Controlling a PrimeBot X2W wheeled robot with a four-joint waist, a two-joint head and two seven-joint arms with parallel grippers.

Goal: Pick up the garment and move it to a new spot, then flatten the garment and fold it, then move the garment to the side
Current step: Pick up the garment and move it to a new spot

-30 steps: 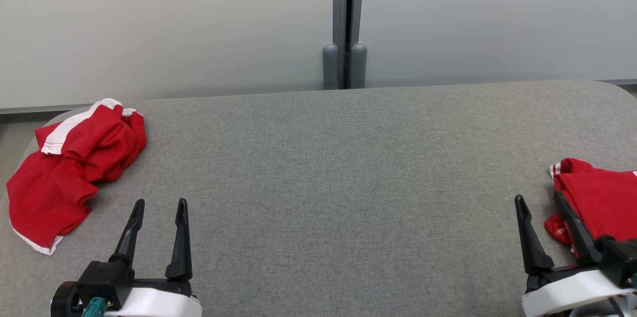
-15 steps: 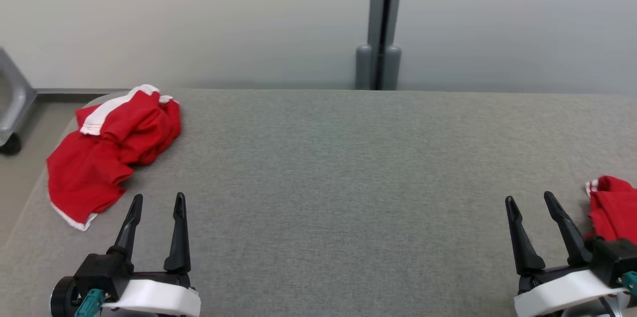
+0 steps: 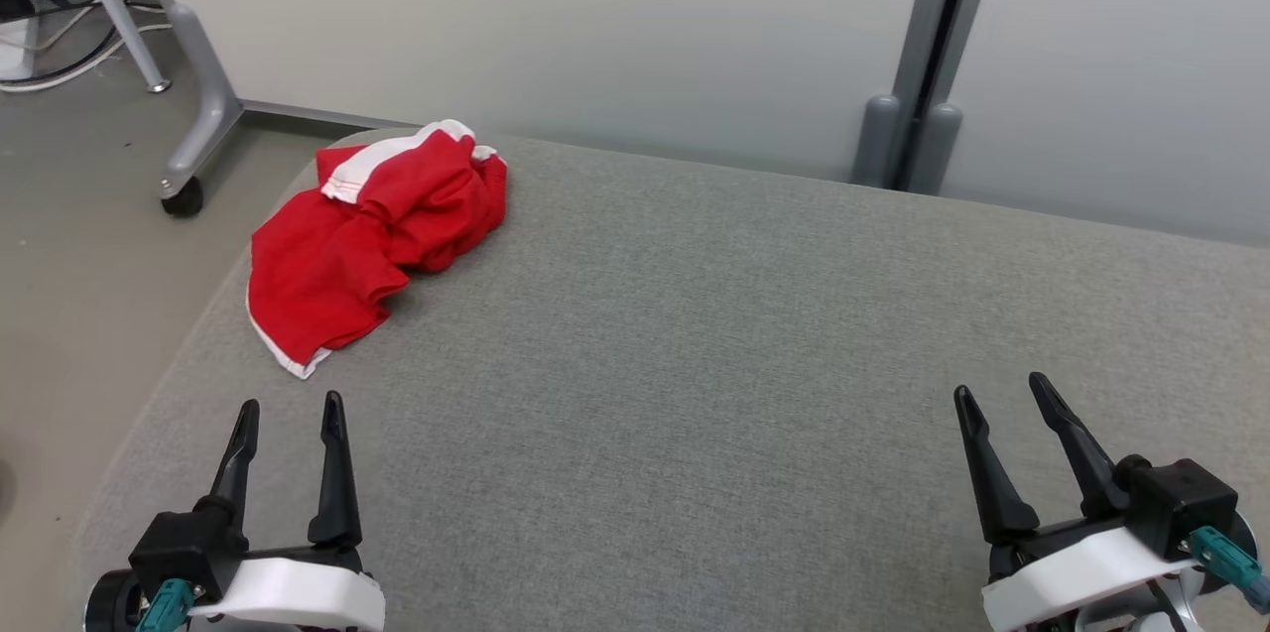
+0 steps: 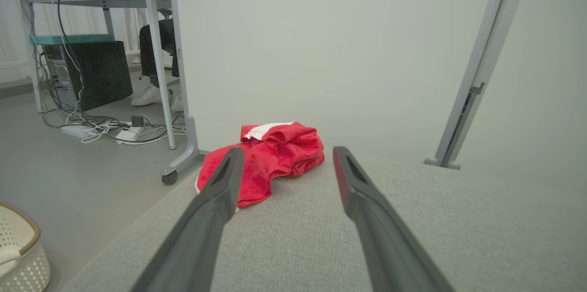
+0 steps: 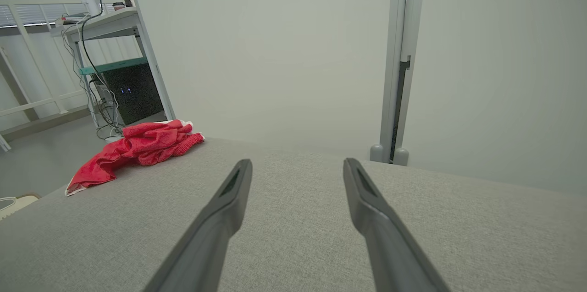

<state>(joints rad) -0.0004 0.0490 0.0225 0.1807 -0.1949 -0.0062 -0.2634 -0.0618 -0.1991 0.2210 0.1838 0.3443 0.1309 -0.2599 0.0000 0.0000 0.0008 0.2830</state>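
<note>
So at this point we had the red garment (image 3: 372, 245) sitting in a crumpled heap at the far left corner of the grey tabletop (image 3: 695, 334). White trim was showing along the top of the bundle and along the bottom hem, and one flap spread out toward the left edge. We couldn't really tell whether that flap hung over the edge or just reached it.

Our left gripper (image 3: 290, 402) was parked near the front left corner with its fingers spread wide and nothing between them. It was pointing roughly at the garment but still well short of it. In the left wrist view the heap sat right up between the two finger tips, further along the fabric surface.

Our right gripper (image 3: 998, 384) was over by the front right, also fully spread and carrying nothing, well apart from the garment.

Past the far edge there was a pale partition wall with a grey post (image 3: 928, 47). Off the left side we could see a desk leg on a caster (image 3: 184, 198), a dark computer tower (image 4: 98, 74), loose cables on the floor, and a white woven basket (image 4: 18, 246).
</note>
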